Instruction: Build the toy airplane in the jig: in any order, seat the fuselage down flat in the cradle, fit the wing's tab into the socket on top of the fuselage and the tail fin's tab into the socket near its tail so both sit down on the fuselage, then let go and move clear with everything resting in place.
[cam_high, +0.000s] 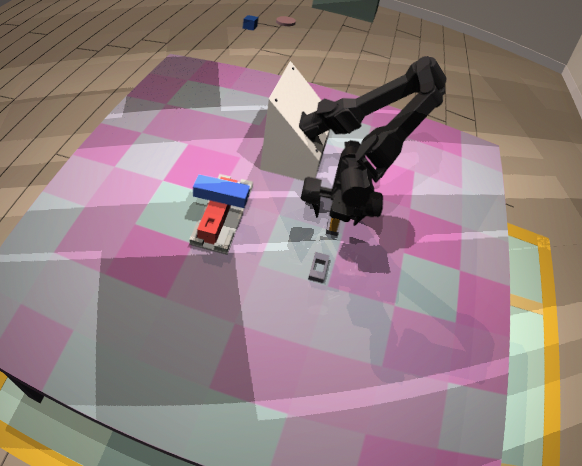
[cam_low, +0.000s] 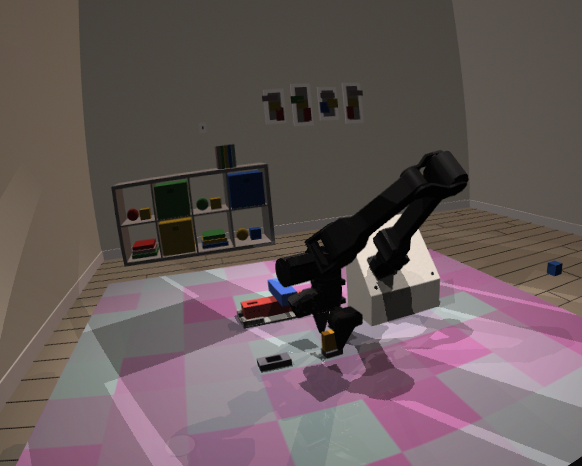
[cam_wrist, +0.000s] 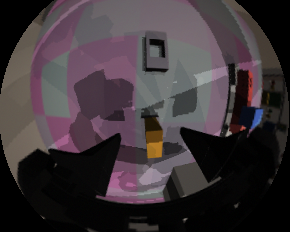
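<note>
Orange upright tail fin (cam_high: 333, 225) (cam_low: 328, 341) (cam_wrist: 154, 142) between wide-open jaws (cam_high: 334, 216) (cam_low: 331, 334), gripping nothing

It stands in a small grey holder on the pink-and-green checkered surface (cam_high: 310, 350) (cam_low: 225, 415) (cam_wrist: 105, 55); the wrist view shows space on both its sides, which the exterior view does not.

Plain grey walls (cam_high: 480, 25) (cam_low: 175, 60), pale baseboards. Brown wood-plank floor (cam_high: 65, 65) (cam_low: 505, 235). Low grey-framed cubby shelf (cam_low: 118, 225) at far wall: green, yellow, blue bins, small balls, blocks; upright books (cam_low: 225, 156) on top. Four white-bordered abstract pictures (cam_low: 301, 105) above, in a row. Small blue cube (cam_high: 250, 22) (cam_low: 554, 268) on floor. Dim light, broad shadows.
</note>
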